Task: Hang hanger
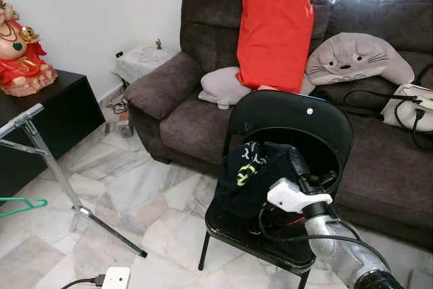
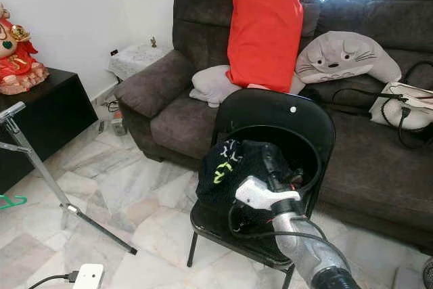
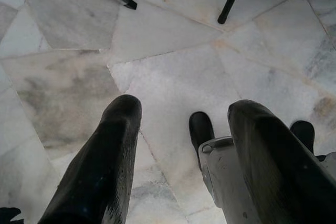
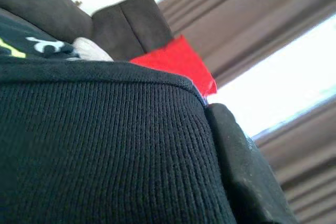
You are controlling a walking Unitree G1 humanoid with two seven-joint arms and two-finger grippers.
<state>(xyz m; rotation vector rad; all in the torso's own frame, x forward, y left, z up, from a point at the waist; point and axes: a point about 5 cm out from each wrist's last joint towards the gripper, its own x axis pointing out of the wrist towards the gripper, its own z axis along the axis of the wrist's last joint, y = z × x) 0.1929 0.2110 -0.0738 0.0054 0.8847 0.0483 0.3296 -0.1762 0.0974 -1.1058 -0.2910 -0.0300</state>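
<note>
The right gripper is pressed into the black garment on the chair, its finger state impossible to tell, while the green hanger lies far off to the left and the moving left gripper is spread open.

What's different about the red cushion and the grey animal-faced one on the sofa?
The red cushion is a plain, flat rectangle; the grey animal-faced cushion is rounded and has eyes, a nose and whiskers.
The red cushion stands tall on end against the sofa back, reaching its top; the grey cushion sits low and wide beside it.
Both lean on the sofa's backrest, behind the black chair.
</note>
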